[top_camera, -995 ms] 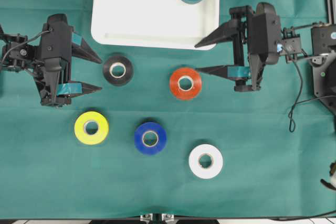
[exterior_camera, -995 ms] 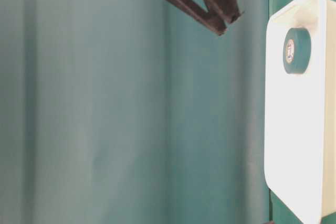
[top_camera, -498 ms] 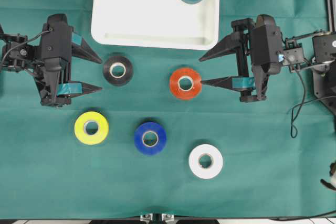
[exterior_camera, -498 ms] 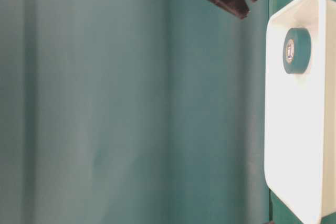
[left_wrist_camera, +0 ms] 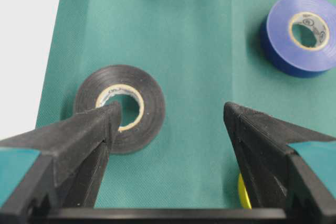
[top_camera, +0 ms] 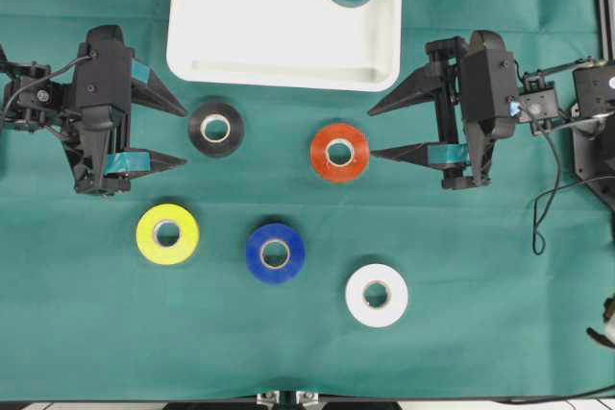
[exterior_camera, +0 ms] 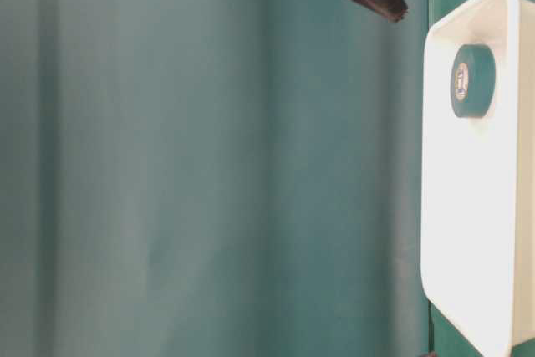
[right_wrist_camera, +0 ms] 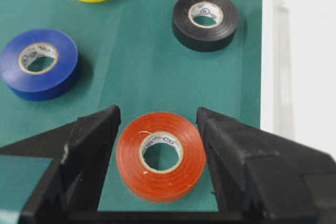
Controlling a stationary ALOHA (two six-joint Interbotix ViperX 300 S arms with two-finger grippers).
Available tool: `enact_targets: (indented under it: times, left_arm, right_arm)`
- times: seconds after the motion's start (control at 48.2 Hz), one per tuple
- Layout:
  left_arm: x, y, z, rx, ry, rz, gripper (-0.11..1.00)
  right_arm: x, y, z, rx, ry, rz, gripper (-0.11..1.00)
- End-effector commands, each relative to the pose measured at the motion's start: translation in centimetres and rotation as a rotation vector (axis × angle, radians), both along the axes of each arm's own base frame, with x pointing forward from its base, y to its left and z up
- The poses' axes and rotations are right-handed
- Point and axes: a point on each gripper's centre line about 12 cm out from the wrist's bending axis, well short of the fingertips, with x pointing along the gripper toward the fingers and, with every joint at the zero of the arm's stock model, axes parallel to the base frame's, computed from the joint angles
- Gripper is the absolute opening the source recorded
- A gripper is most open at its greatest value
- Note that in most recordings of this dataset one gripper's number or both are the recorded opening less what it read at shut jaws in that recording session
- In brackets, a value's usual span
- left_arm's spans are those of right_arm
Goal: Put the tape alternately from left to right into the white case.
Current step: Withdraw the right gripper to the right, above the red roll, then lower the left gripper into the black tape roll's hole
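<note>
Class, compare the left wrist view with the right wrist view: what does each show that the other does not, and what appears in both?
Only the left wrist view: the open left gripper, one finger overlapping the black roll, the other hiding most of the yellow roll.

Only the right wrist view: the open right gripper with its fingers either side of the whole orange-red roll, not touching it.

Both: part of the white case, and the black, blue, yellow and orange-red rolls lying flat on the green cloth. Neither shows the white or teal roll.
</note>
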Motion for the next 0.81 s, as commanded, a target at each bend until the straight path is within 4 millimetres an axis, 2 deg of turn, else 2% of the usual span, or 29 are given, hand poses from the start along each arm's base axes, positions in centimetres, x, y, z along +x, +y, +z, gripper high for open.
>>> enact_targets:
  times: [0.0,0.415,0.788]
  left_arm:
    - [0.2,0.1,0.4,-0.003,-0.017,0.005,0.88]
    - [1.0,0.0,-1.5,-0.029,0.052,0.028,0.88]
    - [3.8,-0.6,-3.6,-0.024,0.124,0.012,0.88]
  right_arm:
    - [0.2,0.1,0.4,0.003,-0.016,0.003,0.67]
    - [0.5,0.1,0.0,0.004,-0.001,0.003,0.67]
    - [0.5,0.1,0.0,0.004,0.0,0.003,0.67]
